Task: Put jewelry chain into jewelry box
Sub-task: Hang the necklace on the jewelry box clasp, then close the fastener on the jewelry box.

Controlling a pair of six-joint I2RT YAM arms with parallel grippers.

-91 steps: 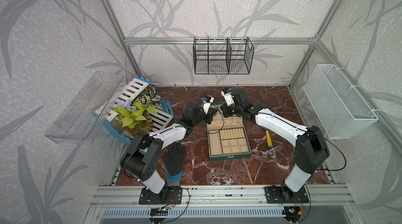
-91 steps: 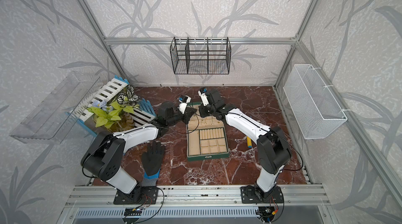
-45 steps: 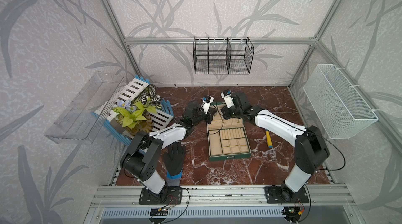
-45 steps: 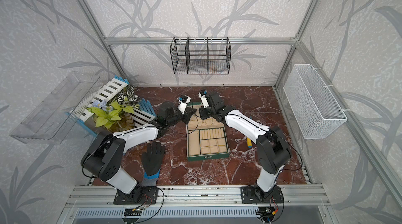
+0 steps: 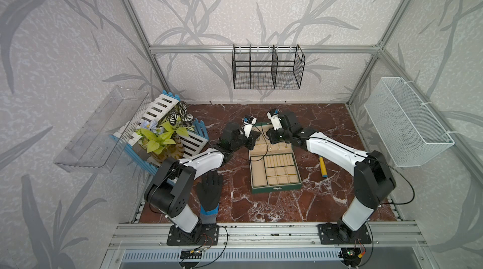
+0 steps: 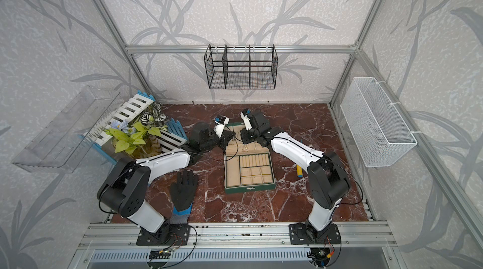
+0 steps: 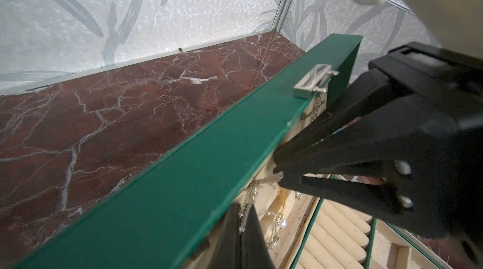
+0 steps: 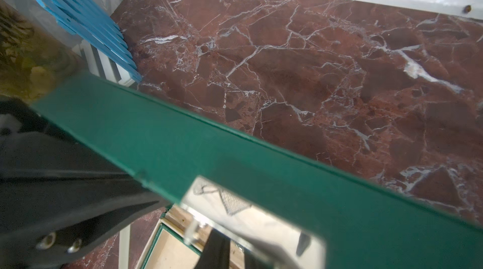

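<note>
Desk (image 5: pixel 261 207) of red marble fills the lower middle of a top view, and the jewelry box (image 5: pixel 275 188) sits open at its centre, with the lid (image 7: pixel 183 176) standing up at the far edge. The box looks light and its lid is hinged, so a push on that upright lid could swing it or shift the whole case.

Both arms reach in from the sides, in front of the lid's inner face. The right gripper (image 7: pixel 277 169) comes in from the right of the left wrist frame, its tips against the beige lining just under the green rim. Those tips are slightly parted and opening.

The left gripper (image 7: pixel 241 228) shows at the bottom centre of the same frame with its fingers pressed together. As far as this view shows, they are pinching the jewelry chain (image 7: pixel 247 202).

That chain is thin, silver and fully limp. It is near weightless and slippery, and it is likely to snag or tangle with the gold pearl strand (image 7: pixel 282 222) hanging just to its right. It is best taken near one end with a firm fingertip pinch.

The chain hangs on the lid lining at the lower middle of the frame. It runs from just left of the right gripper's tips down to the seam of the left gripper.
</note>
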